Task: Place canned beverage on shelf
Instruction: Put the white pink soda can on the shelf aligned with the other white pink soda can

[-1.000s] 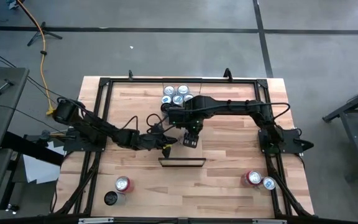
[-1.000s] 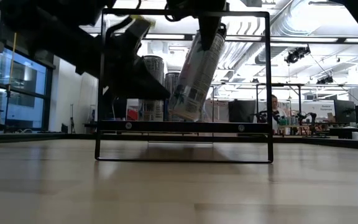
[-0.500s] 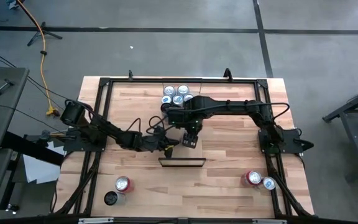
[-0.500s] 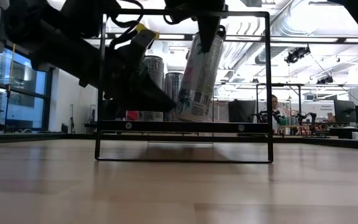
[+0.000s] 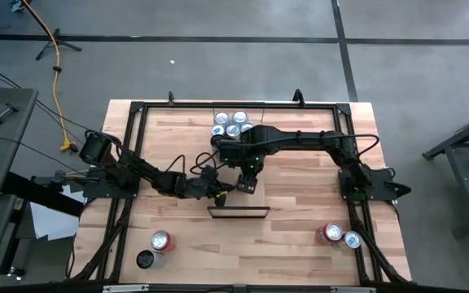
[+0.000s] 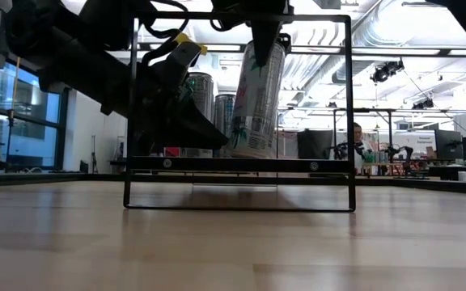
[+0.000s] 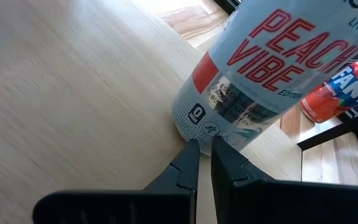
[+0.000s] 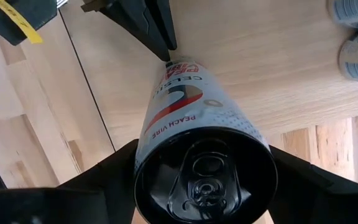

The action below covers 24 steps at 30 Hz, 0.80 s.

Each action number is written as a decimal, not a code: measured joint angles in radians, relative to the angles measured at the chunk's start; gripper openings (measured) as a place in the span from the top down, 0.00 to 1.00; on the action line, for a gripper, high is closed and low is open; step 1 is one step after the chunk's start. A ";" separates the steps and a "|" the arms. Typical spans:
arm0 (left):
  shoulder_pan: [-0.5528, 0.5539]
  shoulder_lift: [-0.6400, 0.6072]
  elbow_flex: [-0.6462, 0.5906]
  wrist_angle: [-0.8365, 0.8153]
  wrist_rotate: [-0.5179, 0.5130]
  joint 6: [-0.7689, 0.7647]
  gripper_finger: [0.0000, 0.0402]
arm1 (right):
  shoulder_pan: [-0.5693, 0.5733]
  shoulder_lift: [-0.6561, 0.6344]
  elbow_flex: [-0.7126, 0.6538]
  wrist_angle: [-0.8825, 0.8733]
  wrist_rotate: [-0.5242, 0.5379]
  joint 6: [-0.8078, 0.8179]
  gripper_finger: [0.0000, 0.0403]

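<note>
A tall silver can (image 6: 257, 101) with red "Peach Vibe" lettering stands nearly upright on the shelf, a light-wood plank (image 8: 260, 68) with a thin black frame (image 6: 241, 165) that also shows near the table's middle in the high view (image 5: 238, 213). My right gripper (image 5: 249, 173) holds the can from above. My left gripper (image 5: 225, 192) is shut, low over the plank on the can's left, its tips at the can's base (image 7: 201, 144). My right gripper pinches the can's top end (image 8: 204, 162) between its two fingers (image 8: 114, 171), one on each side. The fingers point down. The can leans slightly, its base on the plank. My left gripper's shut fingertips (image 7: 191, 149) touch the can's bottom rim (image 7: 197, 134), coming level from the table's left.
Several silver cans (image 5: 231, 124) stand at the table's far edge. A red can (image 5: 331, 233) and a silver one (image 5: 352, 240) stand near right; a red can (image 5: 161, 241) and a dark one (image 5: 145, 260) near left. A black frame (image 5: 137, 106) rings the table.
The can has swung from a clear tilt to nearly upright in my right gripper, its base settling on the shelf. My left gripper has gone toward the can, its tips reaching the can's base.
</note>
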 joint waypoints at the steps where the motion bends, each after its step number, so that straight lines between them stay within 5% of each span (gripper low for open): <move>1: 0.000 0.000 0.000 -0.001 0.002 0.000 1.00 | 0.000 0.000 0.000 0.000 0.000 0.004 0.35; 24: 0.001 0.000 -0.001 -0.006 0.021 0.000 1.00 | 0.000 0.003 0.000 0.064 0.052 0.058 0.35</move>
